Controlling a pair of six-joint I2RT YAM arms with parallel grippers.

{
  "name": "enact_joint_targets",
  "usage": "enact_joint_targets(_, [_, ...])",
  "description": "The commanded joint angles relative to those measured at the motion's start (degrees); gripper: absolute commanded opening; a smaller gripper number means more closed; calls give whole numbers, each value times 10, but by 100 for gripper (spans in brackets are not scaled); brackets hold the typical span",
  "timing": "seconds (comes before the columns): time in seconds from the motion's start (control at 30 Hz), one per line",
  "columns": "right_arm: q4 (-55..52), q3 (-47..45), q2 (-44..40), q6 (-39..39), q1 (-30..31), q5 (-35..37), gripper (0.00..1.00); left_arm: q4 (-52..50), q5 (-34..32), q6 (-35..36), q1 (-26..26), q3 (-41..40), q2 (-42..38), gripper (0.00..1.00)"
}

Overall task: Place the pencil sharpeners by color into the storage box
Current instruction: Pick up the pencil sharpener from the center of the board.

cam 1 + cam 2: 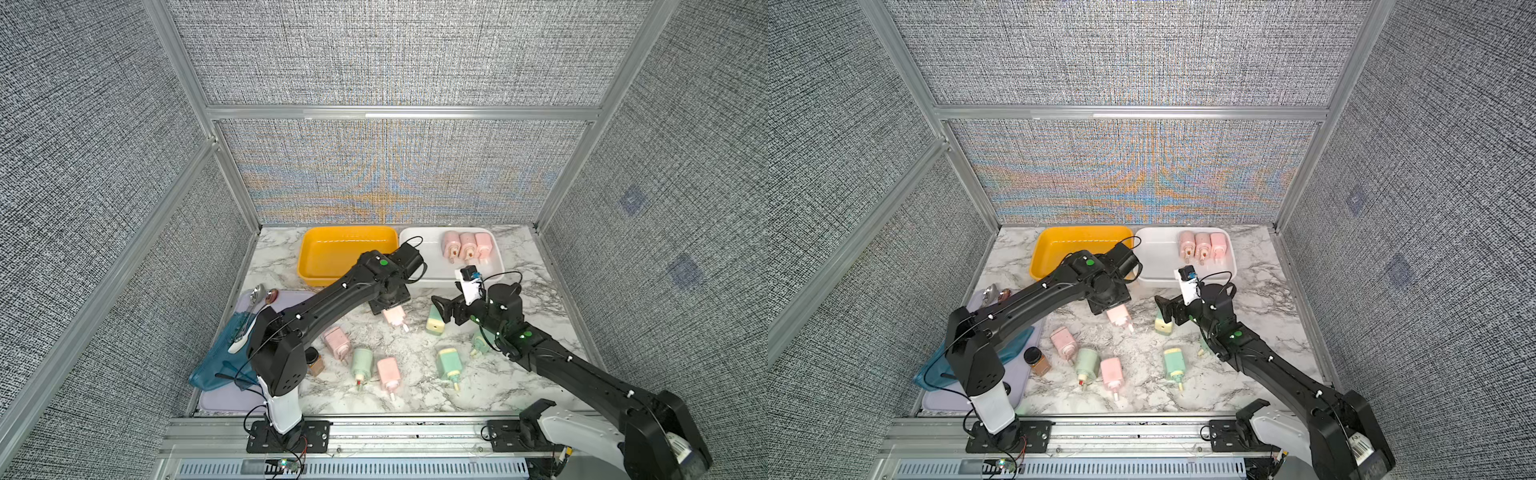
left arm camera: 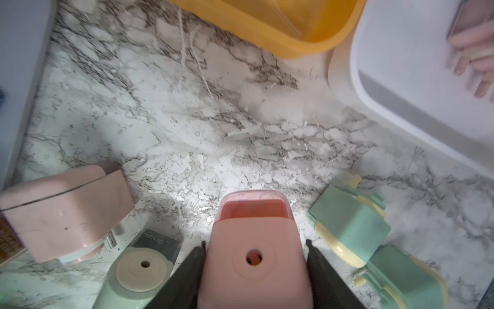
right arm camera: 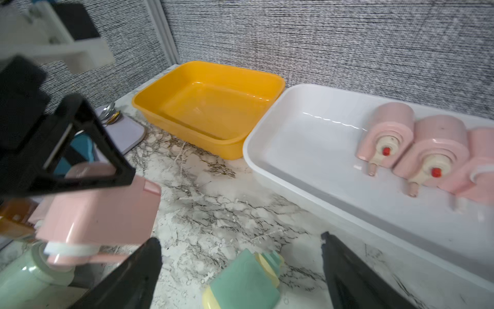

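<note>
Three pink sharpeners [image 1: 467, 245] are lying in the white box [image 1: 424, 262], while the yellow box [image 1: 332, 253] is sitting empty. The left fingers [image 2: 187, 273] are clamping a fourth pink sharpener [image 2: 254, 267] over the tabletop [image 1: 415, 395], short of the boxes. The right fingers [image 3: 347, 273] are hanging wide apart over a green sharpener [image 3: 243, 286]. Two more pink ones [image 1: 337, 340] and all four green are waiting loose, so most of the sorting is looking undone.

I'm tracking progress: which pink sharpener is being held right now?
The pink sharpener clamped in the left gripper; two others lie loose on the marble tabletop, three sit in the white box.
</note>
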Motion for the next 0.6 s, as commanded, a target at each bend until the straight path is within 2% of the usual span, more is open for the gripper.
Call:
enact_joint_targets(0.0, [59, 8, 16, -90, 29, -32, 95, -1, -69, -33, 8, 1, -17, 0])
enact_joint_targets(0.2, [127, 17, 56, -166, 74, -45, 94, -14, -102, -84, 23, 31, -18, 0])
enact_joint_targets(0.37, [195, 29, 109, -208, 106, -27, 94, -13, -68, -132, 45, 35, -17, 0])
enact_joint_targets(0.57, [300, 33, 167, -239, 126, -23, 94, -39, -43, -124, 54, 70, 1, 0])
